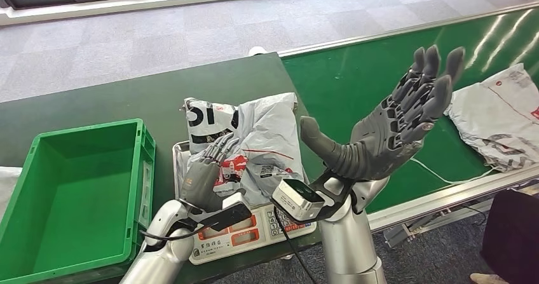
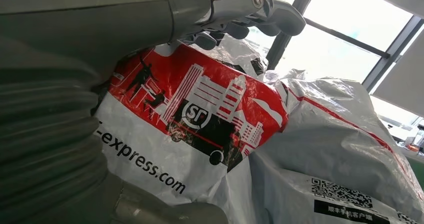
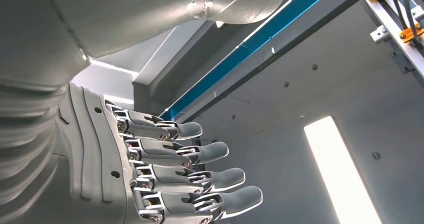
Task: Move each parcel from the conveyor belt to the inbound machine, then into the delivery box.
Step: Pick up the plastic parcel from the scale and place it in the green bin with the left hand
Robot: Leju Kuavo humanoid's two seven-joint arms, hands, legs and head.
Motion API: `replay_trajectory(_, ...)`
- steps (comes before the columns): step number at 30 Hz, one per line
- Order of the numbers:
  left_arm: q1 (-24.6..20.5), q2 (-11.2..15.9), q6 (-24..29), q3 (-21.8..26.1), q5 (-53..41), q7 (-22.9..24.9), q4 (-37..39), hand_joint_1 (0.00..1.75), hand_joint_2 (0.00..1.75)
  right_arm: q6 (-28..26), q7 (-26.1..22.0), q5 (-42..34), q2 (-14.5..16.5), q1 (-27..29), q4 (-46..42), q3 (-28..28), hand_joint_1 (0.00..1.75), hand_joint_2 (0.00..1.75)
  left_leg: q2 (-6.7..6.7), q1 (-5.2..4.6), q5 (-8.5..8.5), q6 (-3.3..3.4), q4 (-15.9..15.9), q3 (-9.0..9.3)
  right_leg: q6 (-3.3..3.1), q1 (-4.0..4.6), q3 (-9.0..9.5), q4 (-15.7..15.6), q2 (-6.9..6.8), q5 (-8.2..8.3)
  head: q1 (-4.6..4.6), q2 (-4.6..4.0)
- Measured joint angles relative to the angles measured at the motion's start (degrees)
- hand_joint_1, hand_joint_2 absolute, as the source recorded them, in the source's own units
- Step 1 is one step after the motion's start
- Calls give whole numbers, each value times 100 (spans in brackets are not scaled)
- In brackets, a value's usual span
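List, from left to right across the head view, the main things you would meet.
Green crate → left hand → grey parcel on the scale → right hand → second parcel on the green conveyor belt.

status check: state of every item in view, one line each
left hand: open, over the parcel on the scale
right hand: empty, raised, fingers spread
parcel on the scale: crumpled, lying on the platform
scale: loaded; display unreadable
green crate: empty, upright
second parcel: lying flat on the belt, untouched
conveyor belt: cannot tell if running
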Motion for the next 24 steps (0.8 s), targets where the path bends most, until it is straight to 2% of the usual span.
replay_trajectory(6, -3, 5, 15, 0, 8, -3, 15, 7, 175, 0, -1, 4, 0, -1, 33, 0, 0, 175, 0, 0, 0, 0, 0, -1, 0, 0, 0, 0, 0, 0, 0, -1)
replay_trajectory(7, -4, 5, 16, 0, 8, -3, 18, 9, 175, 0, -1, 4, 0, -1, 35, 0, 0, 175, 0, 0, 0, 0, 0, -1, 0, 0, 0, 0, 0, 0, 0, -1)
replay_trajectory(9, -5, 6, 16, 0, 7, -4, 26, 26, 175, 0, -1, 4, 0, -1, 37, 0, 0, 175, 0, 0, 0, 0, 0, -1, 0, 0, 0, 0, 0, 0, 0, 0)
replay_trajectory(13, -8, 7, 16, 0, 33, -41, 31, 161, 175, 0, -1, -1, 0, -1, 37, 0, 0, 175, 0, 0, 0, 0, 0, -1, 0, 0, 0, 0, 0, 0, 0, -1)
replay_trajectory(14, -9, 7, 15, 0, 46, -59, 32, 168, 175, 0, -1, -4, 0, -1, 37, 0, 0, 175, 0, 0, 0, 0, 0, -1, 0, 0, 0, 0, 0, 0, 0, -1)
replay_trajectory(16, -11, 7, 4, 0, 65, -89, 32, 175, 175, 0, -1, -18, 0, -1, 37, -3, 0, 175, 0, 0, 0, 0, 0, 0, 0, 0, 0, 0, 0, 0, 0, 0)
replay_trajectory(24, -26, 5, -30, 0, -22, -94, 33, 175, 175, 0, 24, -18, 0, 5, 37, -55, 0, 175, 0, 0, 0, 0, 0, 0, 0, 0, -1, 0, 0, 0, 0, -1)
